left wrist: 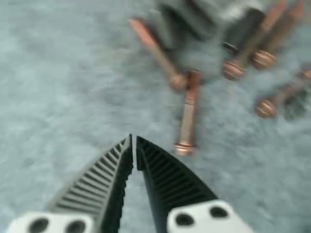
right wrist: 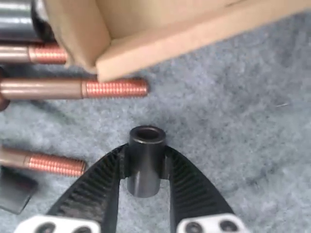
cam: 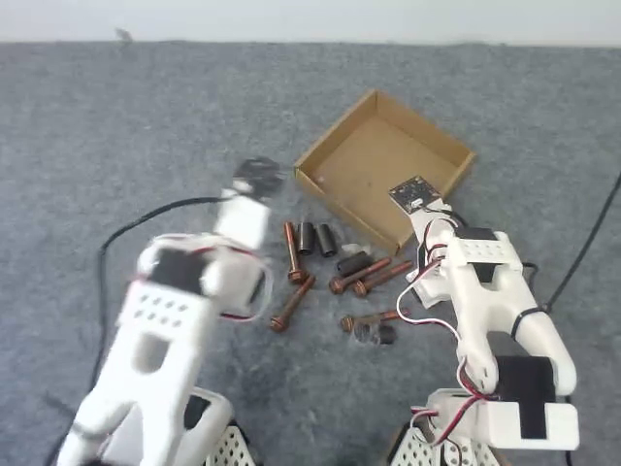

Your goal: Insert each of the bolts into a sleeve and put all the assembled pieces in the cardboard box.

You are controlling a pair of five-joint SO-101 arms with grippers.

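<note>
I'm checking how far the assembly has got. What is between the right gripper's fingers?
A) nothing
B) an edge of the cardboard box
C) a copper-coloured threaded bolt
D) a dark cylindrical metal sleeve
D: in the right wrist view, the right gripper is closed on both sides of a dark cylindrical metal sleeve, whose open bore has no bolt in it.

Readable text: none is showing.
cardboard box (cam: 380, 163): walls are showing plain, no print.
bolts (cam: 291, 250): shanks are showing no legible marks.
</note>
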